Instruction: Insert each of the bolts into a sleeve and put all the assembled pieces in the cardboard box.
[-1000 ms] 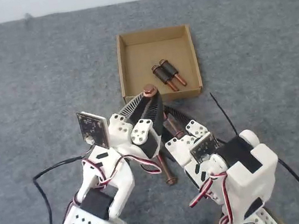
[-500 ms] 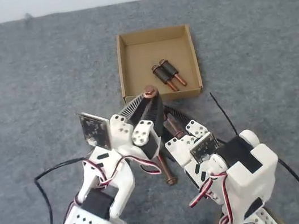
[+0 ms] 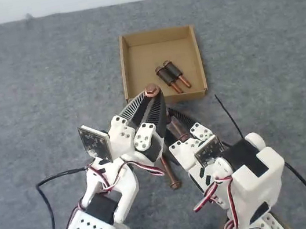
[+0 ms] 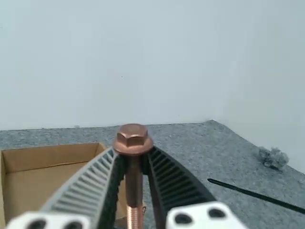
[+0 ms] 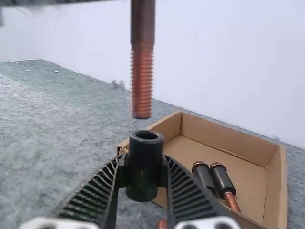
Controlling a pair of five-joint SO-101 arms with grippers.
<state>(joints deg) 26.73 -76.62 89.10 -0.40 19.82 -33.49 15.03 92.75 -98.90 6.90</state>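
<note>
Grey carpet covers the table [image 3: 30, 82]. The cardboard box [image 3: 149, 53] sits at 12 o'clock from both arms, and two assembled pieces [image 3: 172, 78] lie toward its 4 o'clock corner. The left claw [image 3: 152, 100], by the box's 6 o'clock wall, pinches a copper bolt [image 4: 133, 143] upright, head up. The right claw [image 5: 143, 167] grips a black sleeve [image 5: 144, 143] just beneath the bolt's threaded tip, not touching it. A loose piece [image 3: 170, 173], dark with a copper end, lies at 6 o'clock from the left claw.
</note>
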